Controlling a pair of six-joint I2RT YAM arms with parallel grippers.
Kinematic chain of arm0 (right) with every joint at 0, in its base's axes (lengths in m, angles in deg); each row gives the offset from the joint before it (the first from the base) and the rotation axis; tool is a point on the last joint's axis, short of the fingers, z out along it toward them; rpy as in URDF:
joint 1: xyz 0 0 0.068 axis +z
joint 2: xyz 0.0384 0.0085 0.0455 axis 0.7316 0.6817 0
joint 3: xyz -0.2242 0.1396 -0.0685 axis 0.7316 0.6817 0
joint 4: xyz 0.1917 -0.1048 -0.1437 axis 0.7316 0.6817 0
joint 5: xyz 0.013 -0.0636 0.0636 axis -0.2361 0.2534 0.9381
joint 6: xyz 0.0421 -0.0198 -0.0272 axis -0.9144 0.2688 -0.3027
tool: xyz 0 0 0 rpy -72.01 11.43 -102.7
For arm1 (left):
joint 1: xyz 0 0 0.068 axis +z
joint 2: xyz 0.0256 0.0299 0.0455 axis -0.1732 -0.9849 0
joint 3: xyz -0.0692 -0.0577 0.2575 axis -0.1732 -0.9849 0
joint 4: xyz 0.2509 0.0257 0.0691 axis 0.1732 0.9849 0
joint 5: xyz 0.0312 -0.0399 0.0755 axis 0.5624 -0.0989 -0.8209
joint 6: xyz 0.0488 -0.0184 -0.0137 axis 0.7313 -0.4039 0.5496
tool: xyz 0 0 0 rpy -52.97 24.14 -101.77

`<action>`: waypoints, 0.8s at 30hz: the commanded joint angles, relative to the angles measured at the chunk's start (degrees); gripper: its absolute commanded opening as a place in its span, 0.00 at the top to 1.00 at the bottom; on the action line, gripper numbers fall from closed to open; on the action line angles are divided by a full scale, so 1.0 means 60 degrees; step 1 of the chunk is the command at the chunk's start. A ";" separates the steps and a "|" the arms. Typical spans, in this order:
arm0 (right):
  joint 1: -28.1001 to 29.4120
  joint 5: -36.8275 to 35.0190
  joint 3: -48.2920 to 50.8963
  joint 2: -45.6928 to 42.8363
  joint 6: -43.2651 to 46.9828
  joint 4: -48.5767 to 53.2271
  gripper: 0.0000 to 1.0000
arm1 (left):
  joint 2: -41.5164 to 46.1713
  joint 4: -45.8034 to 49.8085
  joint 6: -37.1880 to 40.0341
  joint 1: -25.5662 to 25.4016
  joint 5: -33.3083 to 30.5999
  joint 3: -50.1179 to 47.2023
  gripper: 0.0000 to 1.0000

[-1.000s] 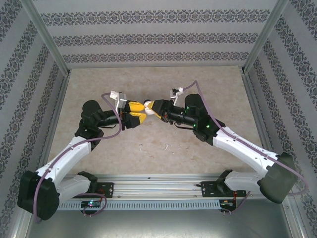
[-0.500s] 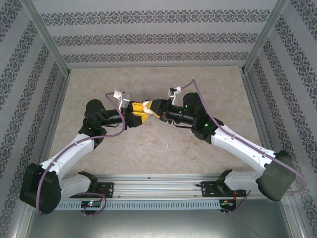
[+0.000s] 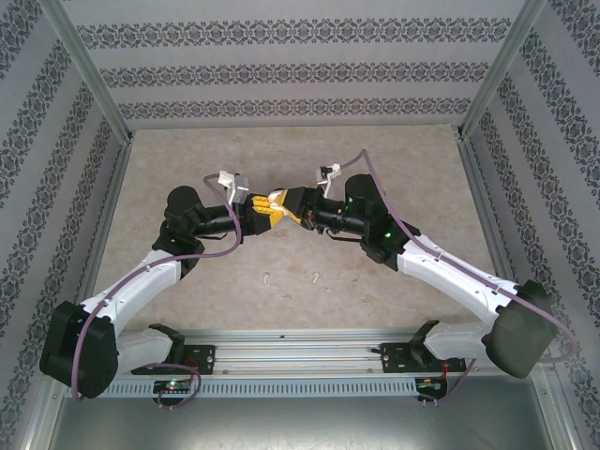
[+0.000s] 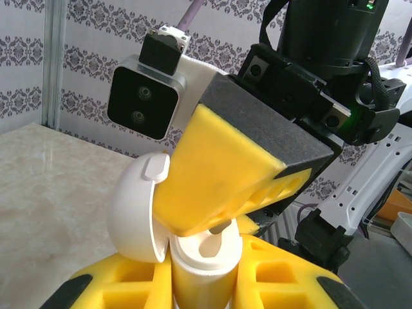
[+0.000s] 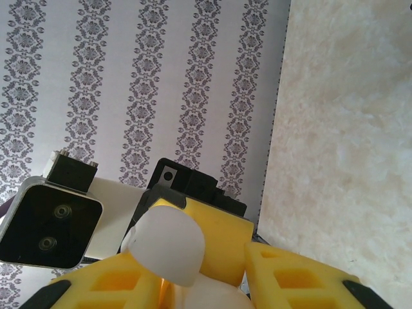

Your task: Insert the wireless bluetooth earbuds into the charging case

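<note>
Over mid-table, small white glossy plastic charging case (image 4: 193, 257), lid flipped open, clamped in the left gripper (image 4: 205, 283), right gripper (image 5: 206, 286) pinching it too from the opposite side

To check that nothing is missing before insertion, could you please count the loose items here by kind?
Earbuds: 2
Case: 1
Total: 3
</note>
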 commanded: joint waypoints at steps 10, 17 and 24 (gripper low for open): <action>-0.0027 -0.0200 -0.0276 -0.0432 0.0926 0.0902 0.43 | 0.1250 0.1403 0.0860 -0.0222 -0.0615 -0.0374 0.91; -0.0195 -0.1311 0.0188 -0.1507 0.1459 0.2798 0.42 | 0.2575 0.4976 0.1646 -0.0160 -0.2216 -0.0305 0.91; 0.0155 -0.2601 0.0707 -0.1570 0.2047 0.4774 0.46 | 0.3830 0.7047 0.1907 -0.0134 -0.3307 -0.0536 0.91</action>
